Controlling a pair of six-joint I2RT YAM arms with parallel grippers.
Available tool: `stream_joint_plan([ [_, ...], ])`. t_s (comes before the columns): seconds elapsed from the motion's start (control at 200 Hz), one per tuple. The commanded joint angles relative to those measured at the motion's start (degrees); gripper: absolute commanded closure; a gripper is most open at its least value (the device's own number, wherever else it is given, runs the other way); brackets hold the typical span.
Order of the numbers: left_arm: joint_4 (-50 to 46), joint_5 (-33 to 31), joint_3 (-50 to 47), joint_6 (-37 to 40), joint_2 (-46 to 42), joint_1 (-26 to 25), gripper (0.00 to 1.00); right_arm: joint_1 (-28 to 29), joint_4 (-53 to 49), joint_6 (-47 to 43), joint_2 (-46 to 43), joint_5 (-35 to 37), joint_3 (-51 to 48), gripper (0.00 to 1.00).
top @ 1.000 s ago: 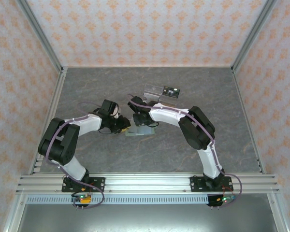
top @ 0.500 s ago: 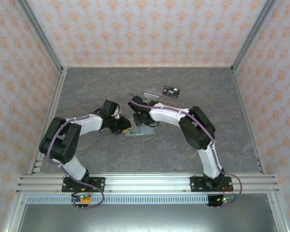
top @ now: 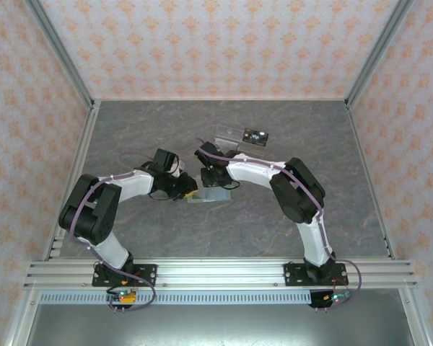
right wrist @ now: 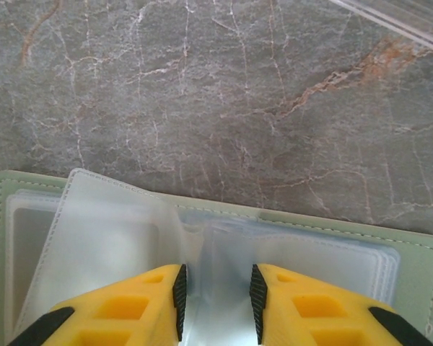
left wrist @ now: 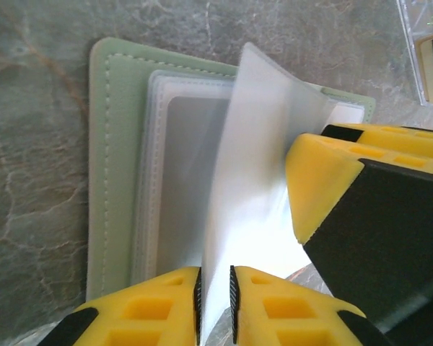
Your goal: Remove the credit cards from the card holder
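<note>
At table centre the card holder lay open and flat, likely so its clear sleeves faced up for picking. Left gripper was part open around 1 sleeve, standing it upright, presumably to fan it off the stack; right gripper sat low over the sleeves, jaws slightly apart with a plastic fold in the gap, not clamped. Couldn't tell if any pocket held a card: plastic glared white, 1 grey patch was ambiguous, and from above the grippers covered most of the card holder.
</note>
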Motion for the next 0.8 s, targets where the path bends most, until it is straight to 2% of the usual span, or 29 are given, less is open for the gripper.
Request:
stream_joint_plan([
  [0.0, 2.7, 1.9, 1.2, 0.0, -0.8, -0.7, 0.77, -0.9, 0.9, 2.0, -3.4, -2.2, -4.0, 0.63],
  [0.2, 6.5, 3.4, 1.2, -2.2, -0.1, -1.4, 0.69, -2.2, 8.4, 4.4, -11.9, -2.2, -10.6, 0.55],
  [0.51, 8.2, 4.0, 5.6, -3.6, 1.8, -5.5, 0.57, -5.1, 13.6, 8.6, -23.2, 7.3, -20.4, 0.52],
  [0.796, 8.4, 2.5, 10.9, -5.3, 8.9, -8.8, 0.46, -5.8, 14.2, 10.0, -28.0, 12.8, -23.5, 0.48],
])
